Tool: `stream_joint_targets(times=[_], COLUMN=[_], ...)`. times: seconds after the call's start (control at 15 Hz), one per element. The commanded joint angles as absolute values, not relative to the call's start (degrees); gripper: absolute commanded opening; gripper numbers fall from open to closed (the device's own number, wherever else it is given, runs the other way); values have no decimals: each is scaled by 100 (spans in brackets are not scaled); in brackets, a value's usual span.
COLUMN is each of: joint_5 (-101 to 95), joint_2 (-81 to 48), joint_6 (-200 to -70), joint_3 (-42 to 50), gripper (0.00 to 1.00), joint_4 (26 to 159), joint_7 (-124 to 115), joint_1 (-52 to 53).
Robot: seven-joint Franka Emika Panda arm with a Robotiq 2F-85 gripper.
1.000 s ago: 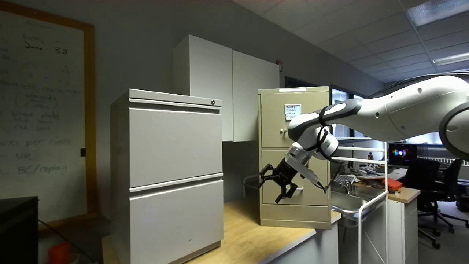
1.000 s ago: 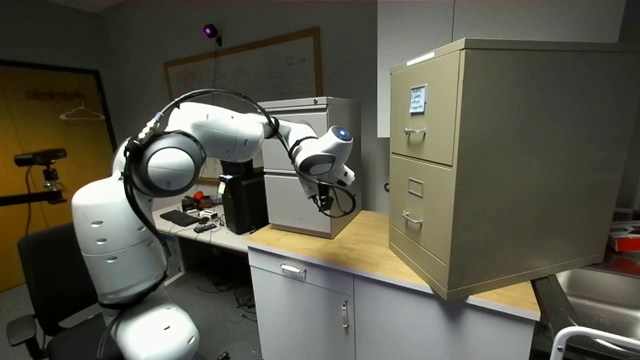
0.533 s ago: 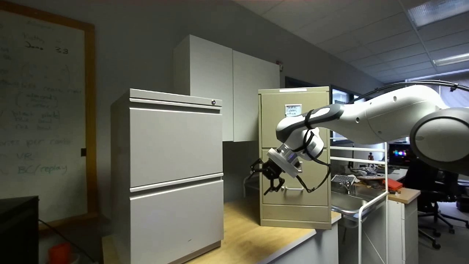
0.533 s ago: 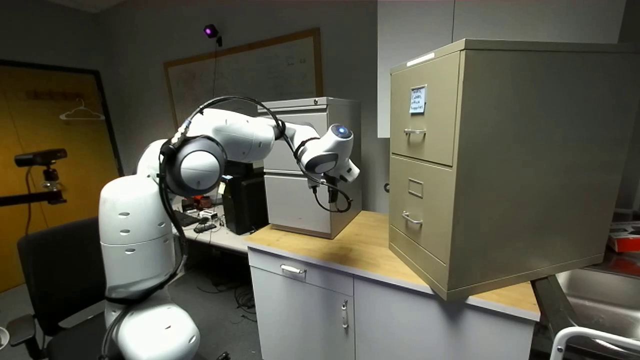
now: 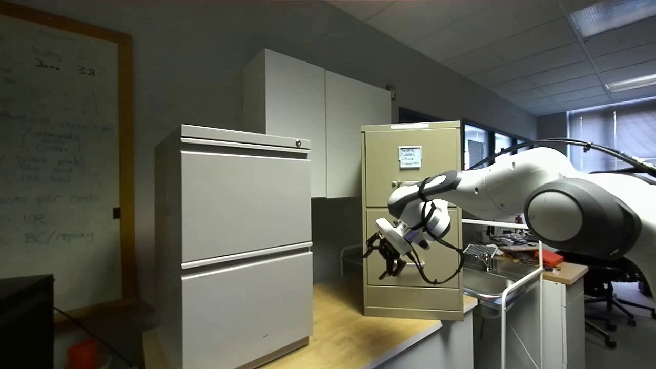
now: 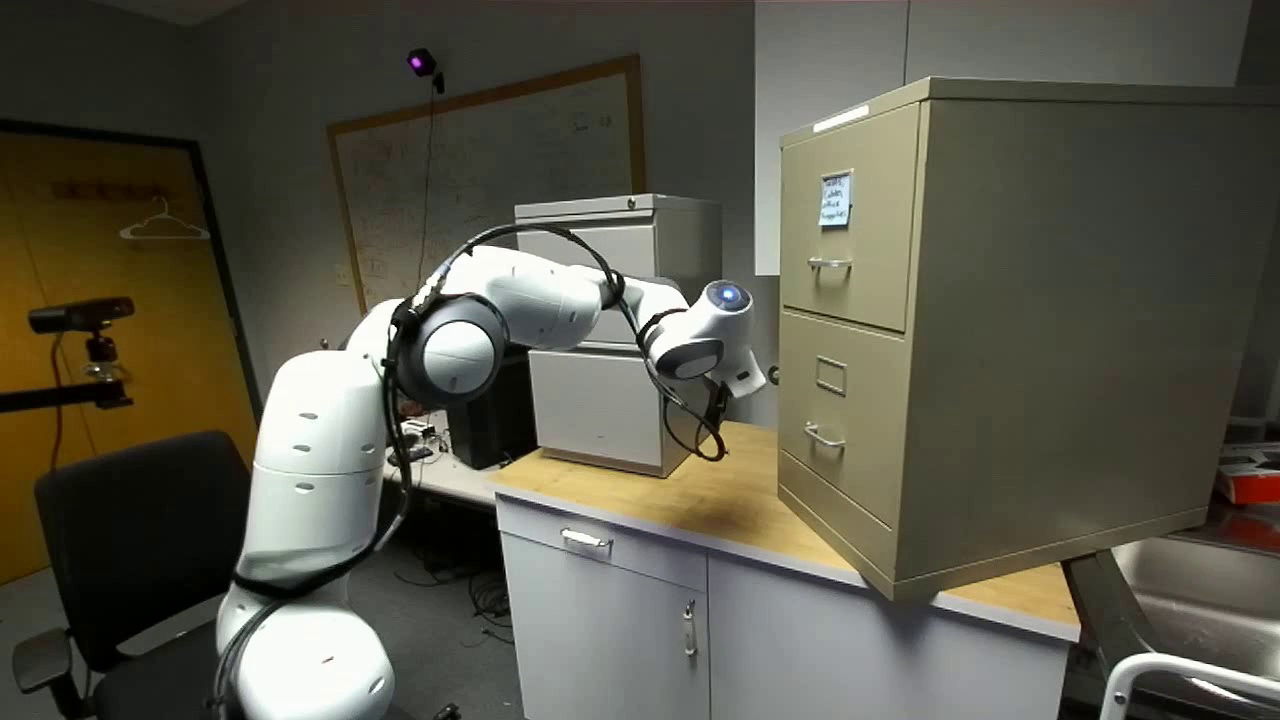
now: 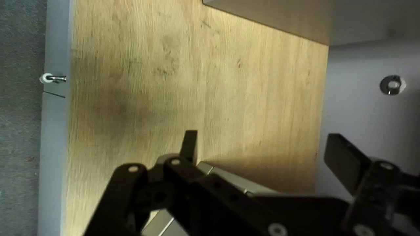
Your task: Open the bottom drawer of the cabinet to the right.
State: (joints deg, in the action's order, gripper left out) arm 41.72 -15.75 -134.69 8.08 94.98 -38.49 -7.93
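The beige-yellow cabinet [image 5: 441,141] stands on the wooden counter; it also shows in an exterior view [image 6: 1050,300] and partly at the bottom of the wrist view [image 7: 238,178]. Its bottom drawer [image 5: 438,261] is shut, and it also shows in an exterior view [image 6: 868,400]. The drawer's silver handle [image 6: 824,437] is partly hidden behind my gripper in an exterior view [image 5: 415,264]. My gripper [image 5: 373,266] is open and empty, in front of the drawer's left part and tilted downward. In the wrist view its fingers [image 7: 262,141] are wide apart over the counter. They touch nothing.
The pale grey cabinet [image 5: 246,205] stands on the same wooden counter [image 6: 690,490]. White cupboards [image 5: 359,133] hang on the wall behind. A sink [image 5: 487,282] and a white metal frame [image 5: 505,307] are beside the beige cabinet. A black chair [image 6: 150,560] stands behind the arm.
The arm has reached forward and sunk lower. In an exterior view the wrist has moved right and down, closer to the beige cabinet. The gripper stays open and the drawer stays shut.
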Motion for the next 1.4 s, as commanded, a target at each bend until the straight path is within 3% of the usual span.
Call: stream_joint_targets(times=[0.0,1.33], joint_5=[4618,4969], joint_2=[-1722,-2211], joint_6=[-13598,-14391], joint_3=[891,1338], gripper=[100,100], joint_4=[9348,9079], joint_7=[-4362,-4847], joint_1=[-1057,-1507])
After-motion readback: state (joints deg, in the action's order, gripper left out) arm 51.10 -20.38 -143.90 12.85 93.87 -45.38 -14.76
